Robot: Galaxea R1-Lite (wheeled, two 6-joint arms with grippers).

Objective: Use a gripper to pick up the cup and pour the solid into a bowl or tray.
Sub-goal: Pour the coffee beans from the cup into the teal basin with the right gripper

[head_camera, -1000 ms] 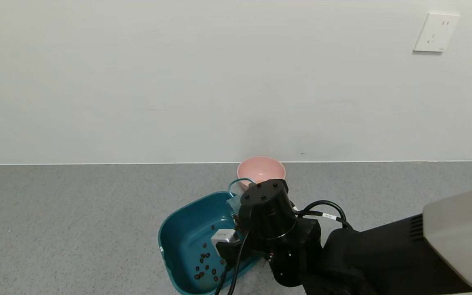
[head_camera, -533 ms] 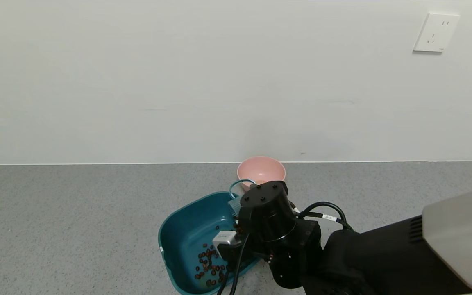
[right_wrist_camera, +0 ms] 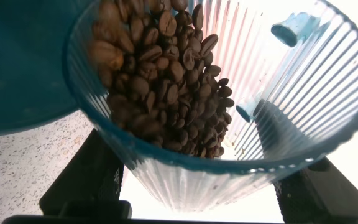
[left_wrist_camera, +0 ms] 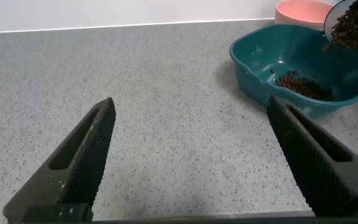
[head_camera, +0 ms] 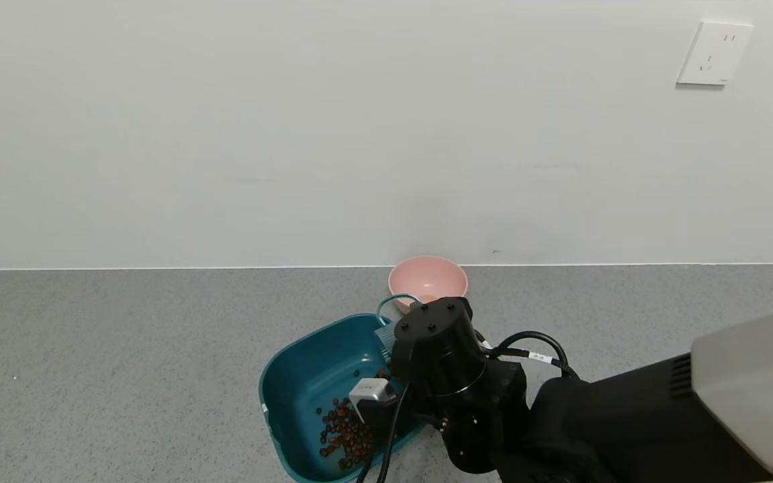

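Observation:
My right gripper [right_wrist_camera: 201, 186] is shut on the cup [right_wrist_camera: 229, 124], a ribbed translucent blue-grey tumbler, and holds it tipped over the dark teal tub [head_camera: 299, 382]. Coffee beans [right_wrist_camera: 160, 68] crowd at the cup's lowered rim. A pile of beans [head_camera: 345, 436] lies on the tub's floor. In the head view the black round wrist [head_camera: 437, 349] hides most of the cup; only a ribbed patch [head_camera: 385, 333] and the teal handle loop [head_camera: 393, 300] show. My left gripper [left_wrist_camera: 194, 155] is open and empty, well above the countertop, apart from the tub [left_wrist_camera: 260, 56].
A round pink bowl [head_camera: 427, 275] stands just behind the tub, near the wall. The grey speckled countertop [head_camera: 125, 349] stretches to both sides. A wall socket [head_camera: 714, 54] is high on the right.
More beans have dropped from the cup into the tub, and the pile on its floor has grown. The right wrist has turned a little further. The left gripper has not moved.

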